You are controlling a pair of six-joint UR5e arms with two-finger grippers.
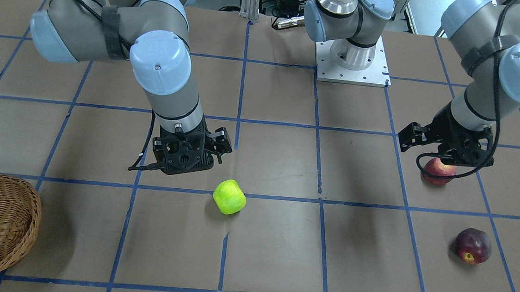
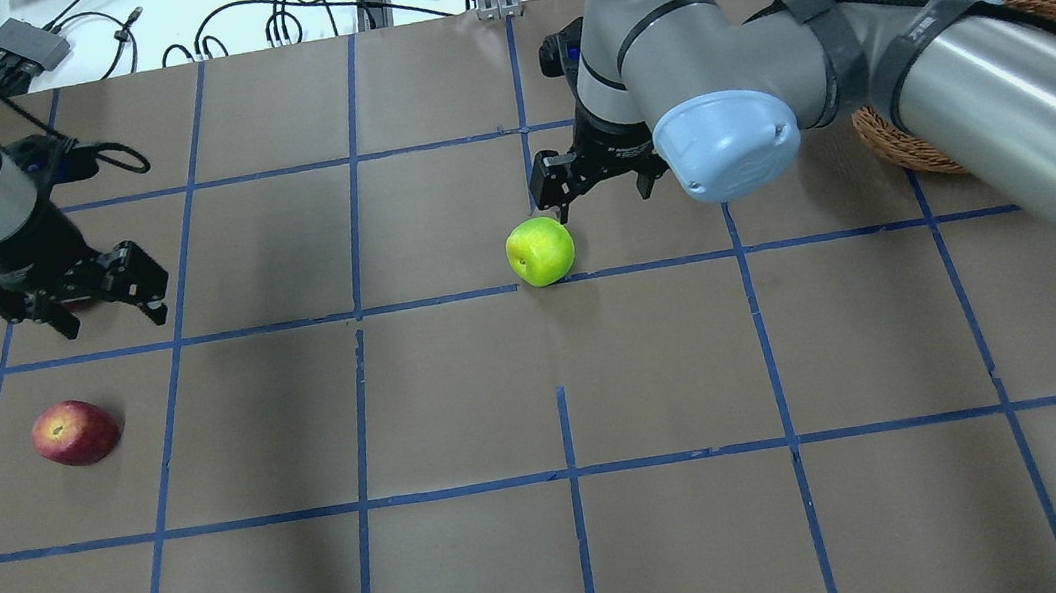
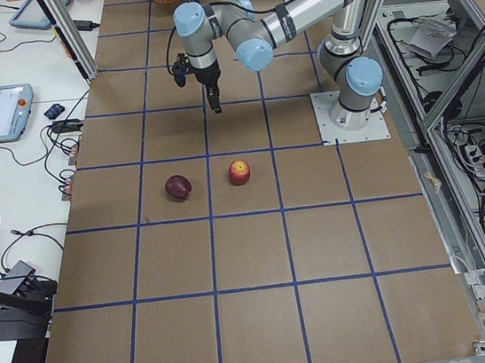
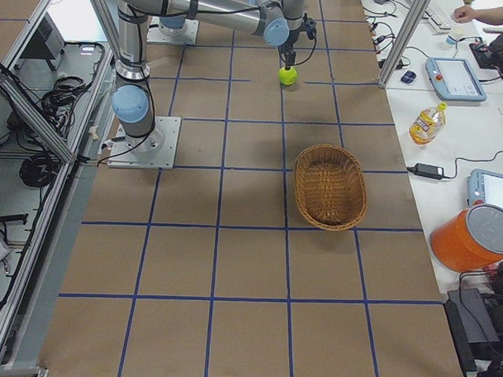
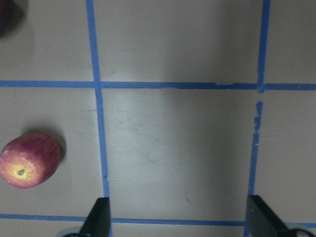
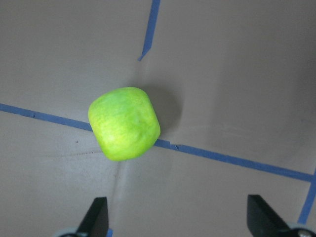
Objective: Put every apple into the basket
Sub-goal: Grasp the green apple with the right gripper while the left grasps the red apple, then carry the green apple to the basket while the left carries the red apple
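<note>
Front view: the green apple (image 1: 229, 197), red apple (image 1: 438, 171) and maroon apple (image 1: 473, 246) all sit on the tabletop (image 1: 269, 258). Right-side view: the basket (image 4: 330, 187) holds no apple, so I judge nothing is done yet. Wrist views: my left claw (image 5: 177, 222) is spread near the red apple, and my right claw (image 6: 180, 222) is spread beside the green apple.

We see a bright yellow-green round apple (image 1: 229, 197) sitting on a blue tape line (image 1: 330, 201) near the middle of the brown paper-covered table (image 1: 269, 258). Well apart from it, toward the robot's left end, a red apple with yellowish streaks (image 1: 438, 171) and a dark maroon-purple apple with a yellow spot (image 1: 473, 246) lie near each other without touching, the maroon one farther from the robot's base. We find the light-brown woven wicker basket (image 4: 302, 180) upright, its oval mouth facing up, toward the table's right end, and all three apples lie outside it.
</note>
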